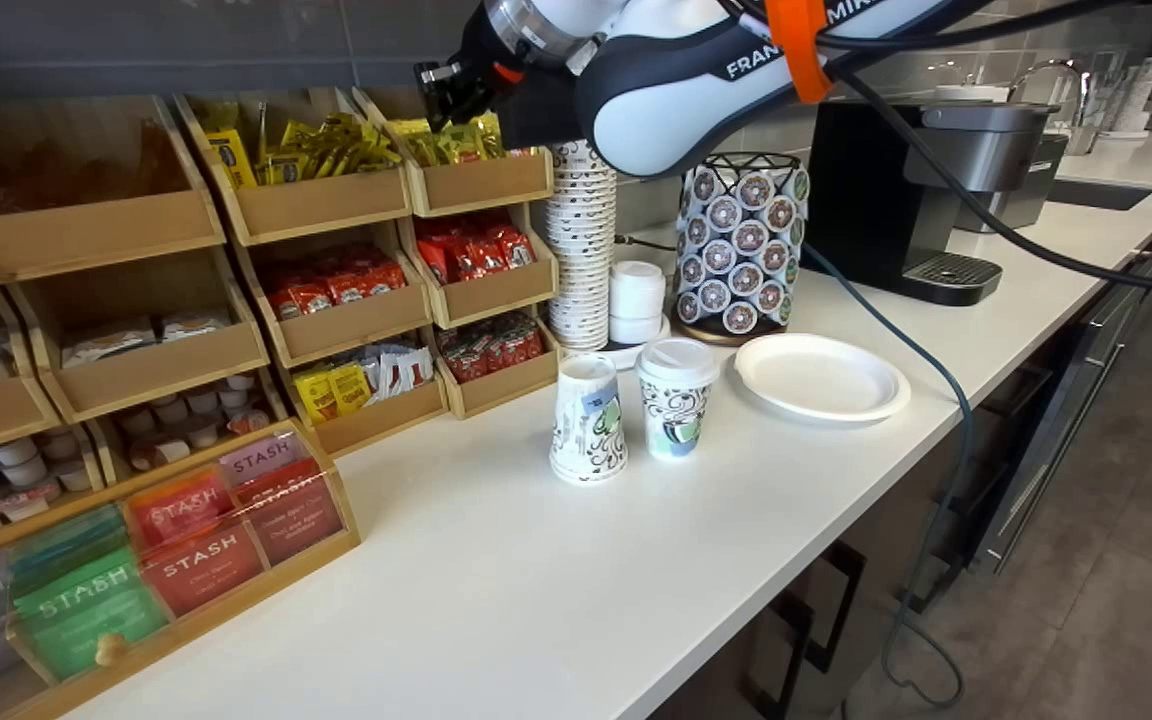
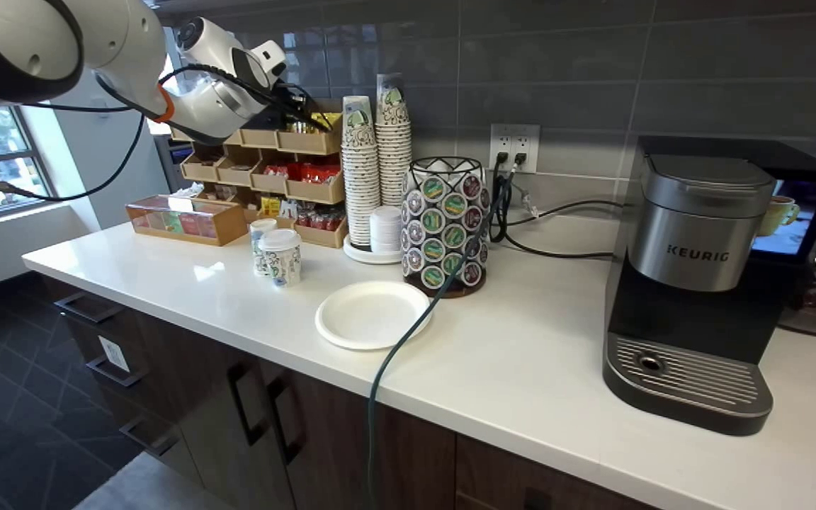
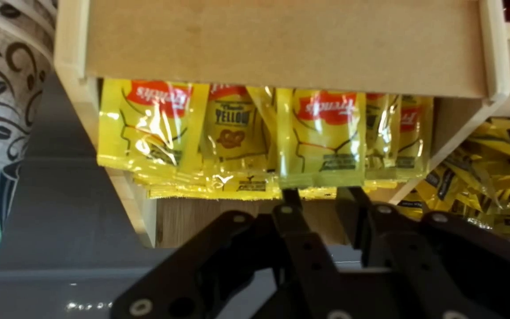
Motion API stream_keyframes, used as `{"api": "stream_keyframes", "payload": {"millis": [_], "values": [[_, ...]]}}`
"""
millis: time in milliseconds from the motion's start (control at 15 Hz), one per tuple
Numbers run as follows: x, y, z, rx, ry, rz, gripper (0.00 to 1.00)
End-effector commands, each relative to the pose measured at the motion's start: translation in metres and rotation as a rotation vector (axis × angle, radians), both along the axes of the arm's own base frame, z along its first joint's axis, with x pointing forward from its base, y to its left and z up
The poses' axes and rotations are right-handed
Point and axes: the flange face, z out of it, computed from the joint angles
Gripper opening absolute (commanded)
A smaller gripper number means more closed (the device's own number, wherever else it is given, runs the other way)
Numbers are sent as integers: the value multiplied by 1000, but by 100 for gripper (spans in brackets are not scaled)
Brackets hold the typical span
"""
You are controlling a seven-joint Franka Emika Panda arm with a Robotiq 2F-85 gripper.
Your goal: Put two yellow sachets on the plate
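Note:
Several yellow sachets (image 3: 321, 137) marked French's stand in a wooden bin in the wrist view. The same bin's sachets (image 1: 481, 140) show in an exterior view, in the top row at the right end. My gripper (image 3: 320, 195) has its two fingers apart, with the tips at the lower edge of one sachet and partly hidden by it. Wood shows between the fingers. In an exterior view the gripper (image 1: 441, 95) is over this bin. The white round plate (image 1: 821, 375) lies bare on the counter; it also shows in an exterior view (image 2: 372, 315).
The wooden bin front (image 3: 281, 44) and its side walls bound the sachets. A neighbouring bin (image 1: 321, 205) holds more yellow packets. Tall cup stacks (image 1: 581, 250) stand beside the bins. Two paper cups (image 1: 676, 395), a pod rack (image 1: 741, 250) and a coffee machine (image 1: 936, 200) stand on the counter.

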Motion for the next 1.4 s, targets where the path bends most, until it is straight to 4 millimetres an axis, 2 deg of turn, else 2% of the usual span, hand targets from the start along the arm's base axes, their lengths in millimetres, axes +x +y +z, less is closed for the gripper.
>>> {"api": "stream_keyframes", "payload": {"millis": [0, 133, 200, 267, 333, 400, 667, 1067, 1333], "values": [[0, 5, -4, 17, 35, -24, 24], [-1, 7, -4, 17, 49, -30, 16], [-1, 8, -4, 15, 56, -33, 6], [-1, 9, -3, 16, 62, -36, 1], [-1, 10, -3, 15, 66, -38, 3], [-2, 10, -2, 13, 68, -41, 0], [-2, 7, 11, 19, 44, -56, 0], [-14, 1, 52, 65, 5, -83, 0], [-28, 4, 69, 120, 12, -85, 0]]}}
